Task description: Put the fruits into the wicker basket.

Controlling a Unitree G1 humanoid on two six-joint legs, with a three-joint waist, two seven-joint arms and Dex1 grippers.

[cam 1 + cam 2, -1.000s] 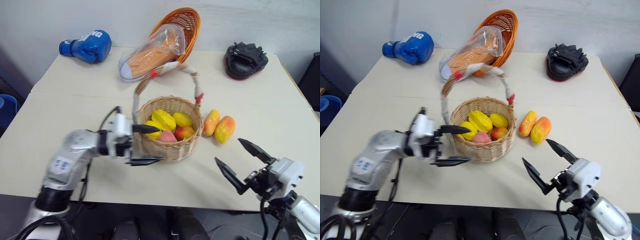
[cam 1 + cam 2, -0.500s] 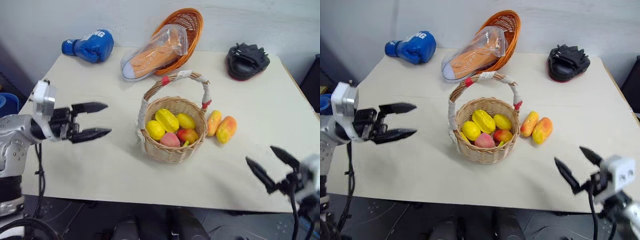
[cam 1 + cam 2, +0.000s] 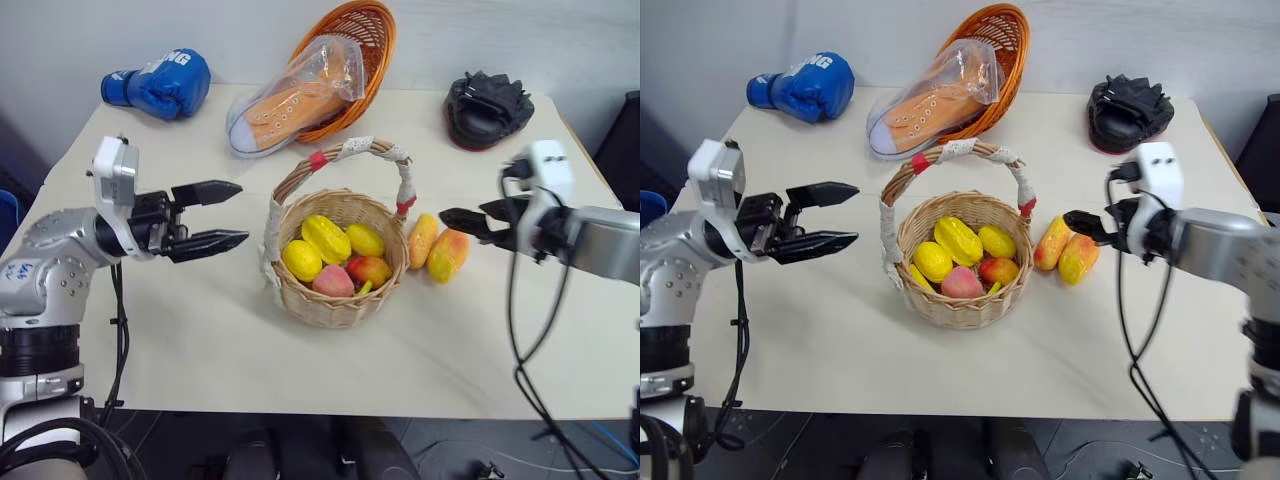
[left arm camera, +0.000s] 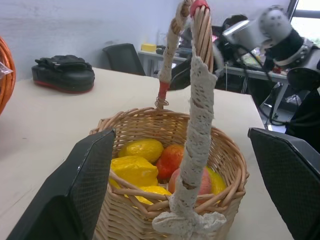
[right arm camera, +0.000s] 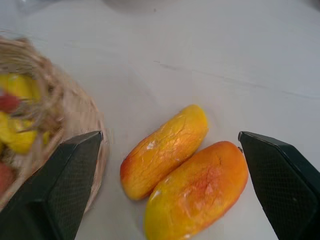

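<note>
Swung up from the lower right corner of the head view to mid right since a second ago: right gripper [image 3: 470, 222], fingers wide apart and empty, now poised just beside the two mangoes [image 5: 184, 172] that lie touching each other on the table [image 3: 200, 330]. Pulled back from the basket's near wall toward the left edge of the frame: left gripper [image 3: 222, 215], fingers also spread and holding nothing. Settled at frame centre: wicker basket [image 3: 335, 300], upright, taped handle [image 3: 352, 150] arched over it, already holding yellow fruits [image 3: 327, 238] and a pink-red peach [image 3: 333, 283]. Judged from that: only the pair of mangoes left outside, just right of the basket rim, and the right arm lined up to take one. Bare tabletop ahead of and beside the mangoes, so plenty of room for an approach; less so on the basket side, with rim and handle post close by. Further off, at the top of the frame and well clear: orange basket [image 3: 350, 40] with a bagged shoe [image 3: 295, 100], blue boxing glove [image 3: 155, 85], black pad [image 3: 490, 105].
</note>
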